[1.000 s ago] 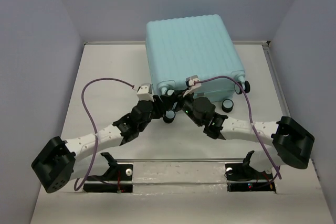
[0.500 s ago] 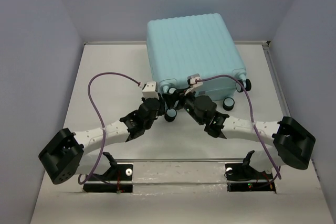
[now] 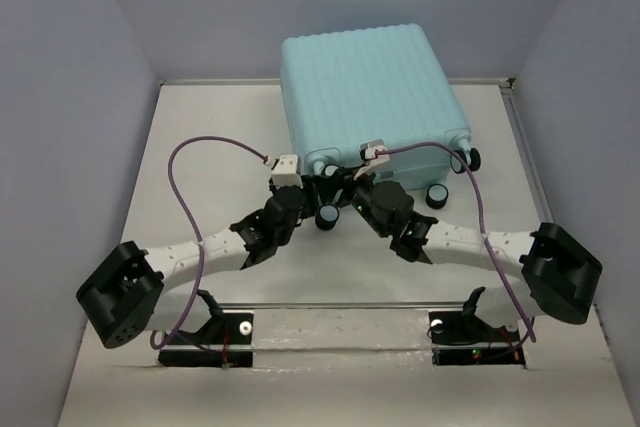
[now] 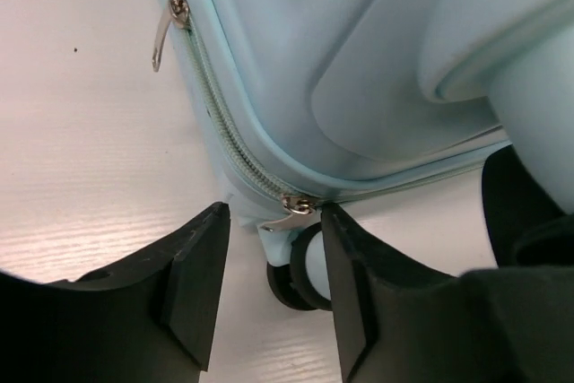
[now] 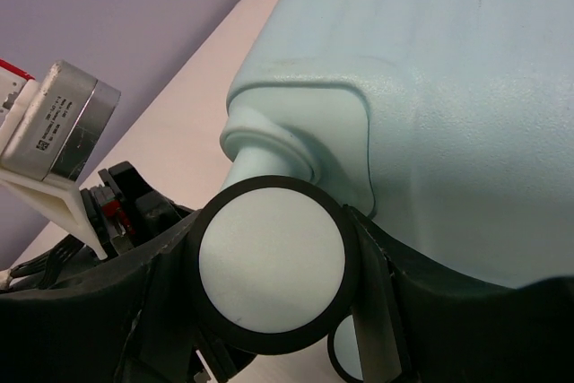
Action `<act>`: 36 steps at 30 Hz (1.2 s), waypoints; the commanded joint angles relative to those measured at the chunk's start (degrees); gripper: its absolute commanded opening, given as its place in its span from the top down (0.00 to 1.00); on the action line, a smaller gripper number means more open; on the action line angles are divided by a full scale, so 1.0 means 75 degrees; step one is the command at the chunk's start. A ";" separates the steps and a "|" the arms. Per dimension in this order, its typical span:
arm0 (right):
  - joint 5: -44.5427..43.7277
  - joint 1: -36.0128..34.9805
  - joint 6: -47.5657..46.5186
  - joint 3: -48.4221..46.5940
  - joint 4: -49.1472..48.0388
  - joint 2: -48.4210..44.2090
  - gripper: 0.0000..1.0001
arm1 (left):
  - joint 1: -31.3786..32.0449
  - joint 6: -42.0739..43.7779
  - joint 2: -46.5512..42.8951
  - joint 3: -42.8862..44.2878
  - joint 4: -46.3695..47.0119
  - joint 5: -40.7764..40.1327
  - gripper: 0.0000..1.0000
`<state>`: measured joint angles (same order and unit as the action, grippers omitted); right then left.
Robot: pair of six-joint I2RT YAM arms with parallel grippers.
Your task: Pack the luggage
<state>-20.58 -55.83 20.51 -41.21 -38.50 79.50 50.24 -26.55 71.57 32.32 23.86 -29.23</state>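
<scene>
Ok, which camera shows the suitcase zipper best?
The left wrist view: the zipper and its metal pull sit close up, just ahead of the fingers. The top external view shows the suitcase shell only, zipper too small; the right wrist view shows shell and a caster wheel, no zipper.

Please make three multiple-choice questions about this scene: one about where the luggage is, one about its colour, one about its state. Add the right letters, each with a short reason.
1. Where does the luggage lie on the table?
A. at the far side, its wheels facing the near edge
B. at the near edge, between the arm bases
C. against the left wall

2. What colour is its shell?
A. red
B. pale aqua-blue
C. black

3. In what state is it?
A. open, lining showing
B. standing upright on its wheels
C. closed, lying flat

Answers: 1 A, the top view shows it there. 2 B, every view shows that colour. 3 C, the ribbed side faces up and no lining shows.
</scene>
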 commanded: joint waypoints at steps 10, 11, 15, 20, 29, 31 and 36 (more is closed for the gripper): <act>0.0224 -0.0044 -0.0040 -0.0224 -0.0667 -0.0640 0.93 | -0.0148 0.0504 0.0769 0.0437 0.1143 -0.0802 0.51; 0.0247 -0.0044 -0.0017 -0.0224 -0.0667 -0.0616 0.93 | -0.0136 0.0504 0.0816 0.0472 0.1248 -0.0813 0.59; 0.0388 -0.0044 0.0019 -0.0224 -0.0702 -0.0558 0.93 | -0.0124 0.0399 0.0933 0.0484 0.1553 -0.0883 0.79; 0.0318 -0.0044 0.0031 0.0010 -0.0726 -0.0779 0.93 | -0.0112 0.0270 0.0782 0.0274 0.1554 -0.1468 0.94; -0.0081 -0.0044 -0.0203 0.0502 -0.0445 -0.1378 0.93 | -0.0194 0.0364 -0.0096 -0.0651 0.1225 -0.1822 0.94; -0.0104 -0.0044 -0.0204 0.0514 -0.0398 -0.1460 0.93 | -0.0230 0.0364 -0.0179 -0.0711 0.1190 -0.1786 0.94; -0.0069 -0.0044 -0.0239 0.0479 -0.0211 -0.1530 0.93 | -0.0347 0.0457 -0.0472 -0.0781 0.1329 -0.1411 0.94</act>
<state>-21.67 -54.83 19.07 -36.36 -34.04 71.37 47.79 -24.58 70.67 26.89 29.58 -37.28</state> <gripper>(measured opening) 0.630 0.090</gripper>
